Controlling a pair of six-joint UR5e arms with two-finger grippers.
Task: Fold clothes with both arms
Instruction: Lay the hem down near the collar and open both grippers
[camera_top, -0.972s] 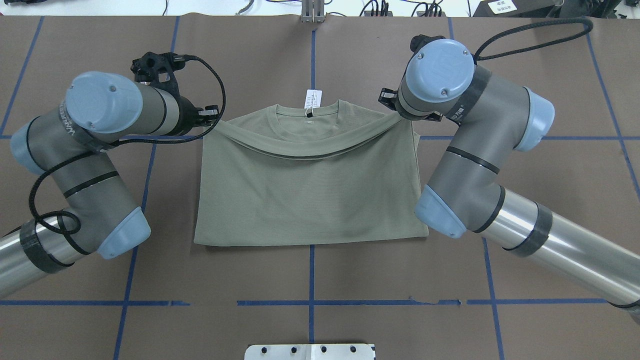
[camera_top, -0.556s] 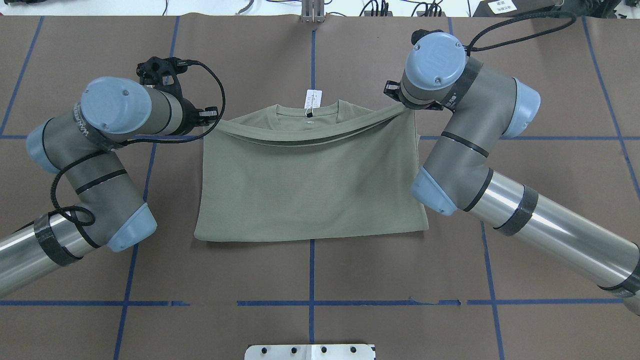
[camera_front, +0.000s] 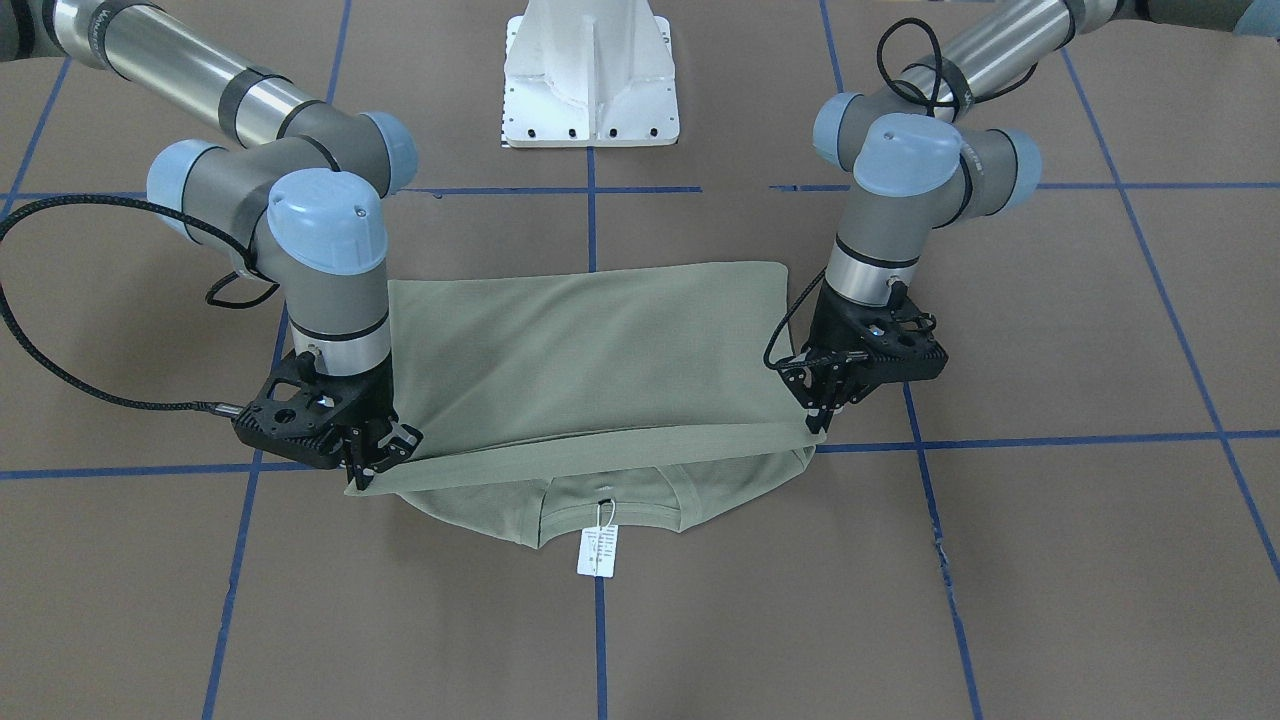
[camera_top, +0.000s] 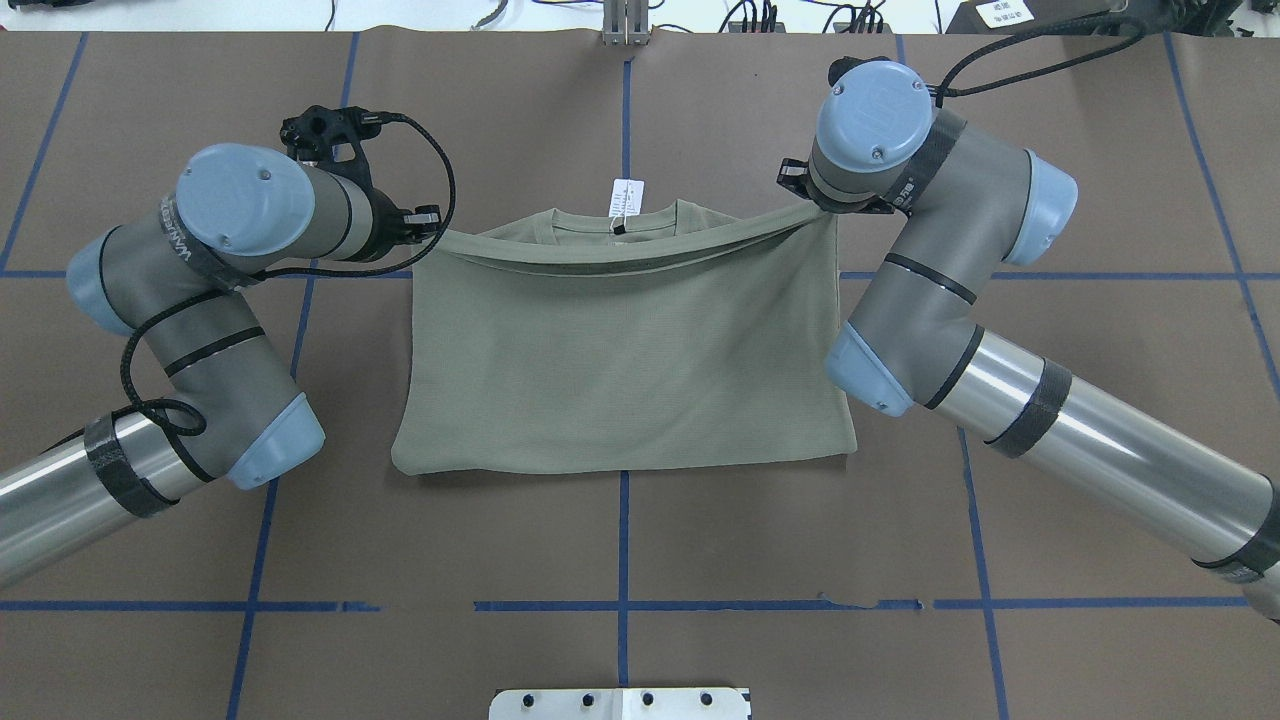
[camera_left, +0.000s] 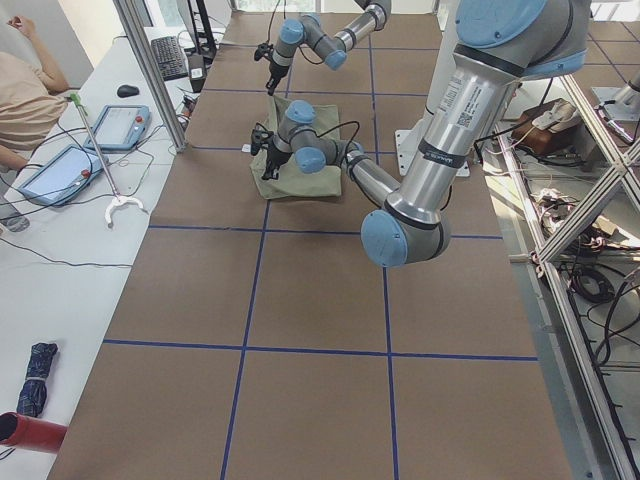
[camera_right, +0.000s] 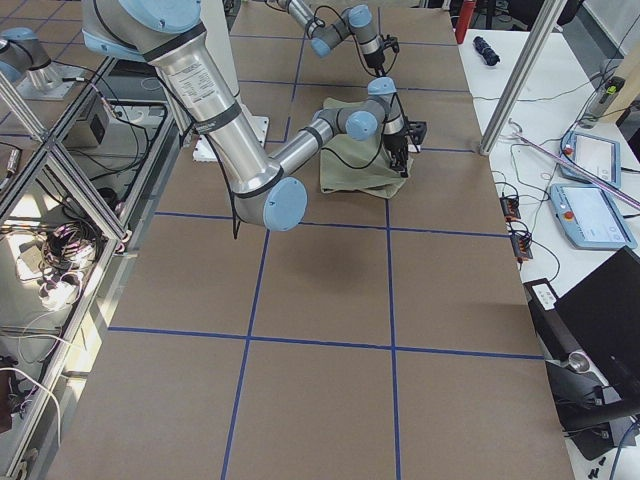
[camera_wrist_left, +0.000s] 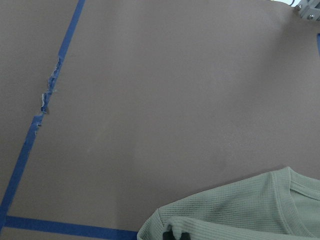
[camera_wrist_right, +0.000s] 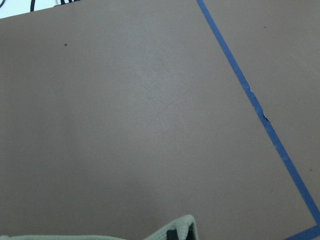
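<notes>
Brown table (camera_top: 620, 550) bears the shirt (camera_top: 620, 360), its hem pinched by left tool (camera_front: 819, 423) and right tool (camera_front: 363, 476).

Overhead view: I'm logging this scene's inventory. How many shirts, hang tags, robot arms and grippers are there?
shirt: 1
hang tag: 1
arms, left arm and right arm: 2
grippers, left gripper and right gripper: 2
Total: 6

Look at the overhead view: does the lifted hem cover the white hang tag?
No, the hang tag lies bare beyond the shirt's collar.
</notes>
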